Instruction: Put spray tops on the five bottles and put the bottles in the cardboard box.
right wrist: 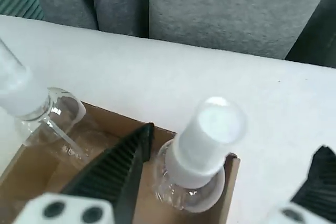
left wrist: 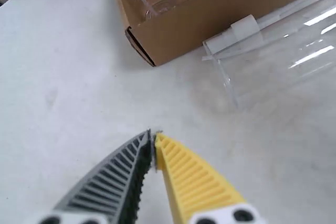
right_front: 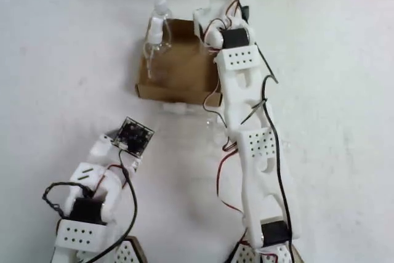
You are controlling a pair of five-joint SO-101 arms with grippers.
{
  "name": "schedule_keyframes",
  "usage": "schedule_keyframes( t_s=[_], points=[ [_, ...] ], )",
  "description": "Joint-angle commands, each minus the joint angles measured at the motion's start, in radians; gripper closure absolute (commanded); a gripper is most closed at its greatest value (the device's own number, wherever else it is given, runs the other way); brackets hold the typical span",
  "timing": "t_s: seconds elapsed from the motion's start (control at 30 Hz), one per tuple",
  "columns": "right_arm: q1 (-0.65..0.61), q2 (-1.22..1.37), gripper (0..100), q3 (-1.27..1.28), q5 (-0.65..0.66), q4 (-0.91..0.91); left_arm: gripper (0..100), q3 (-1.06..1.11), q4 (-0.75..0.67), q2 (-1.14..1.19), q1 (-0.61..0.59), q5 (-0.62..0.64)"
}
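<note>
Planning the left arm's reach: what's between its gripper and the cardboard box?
Left wrist view: bare table between left gripper and cardboard box; a clear bottle lies beside the box.

Robotics test bench, probably lab or workshop. Setting indicated by plain white tabletop (right_front: 345,90), white perforated-plastic robot arm (right_front: 261,152) with exposed red and black wiring (right_front: 220,177), bare black circuit-board camera (right_front: 135,135) mounted at second arm's wrist. Grey fabric backdrop (right wrist: 220,14) seen behind table.
</note>
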Motion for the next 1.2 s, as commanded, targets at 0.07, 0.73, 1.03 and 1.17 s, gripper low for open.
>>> schedule_keyframes(
  t_s=[0.07,0.73,1.03,1.17],
  points=[
    [-0.004,-0.108,60.0,-0.023,-0.008,0.015,98,-0.005,-0.032,-0.01,-0.012,-0.011],
    [0.012,-0.493,60.1,-0.023,-0.078,0.45,98,-0.005,-0.032,-0.005,-0.012,-0.011],
    [0.211,-0.615,65.8,0.029,-0.077,0.745,98,-0.005,-0.032,-0.005,-0.007,-0.008],
    [0.294,-0.648,86.5,0.143,-0.071,0.746,98,-0.005,-0.032,-0.005,-0.005,-0.006]
  ],
)
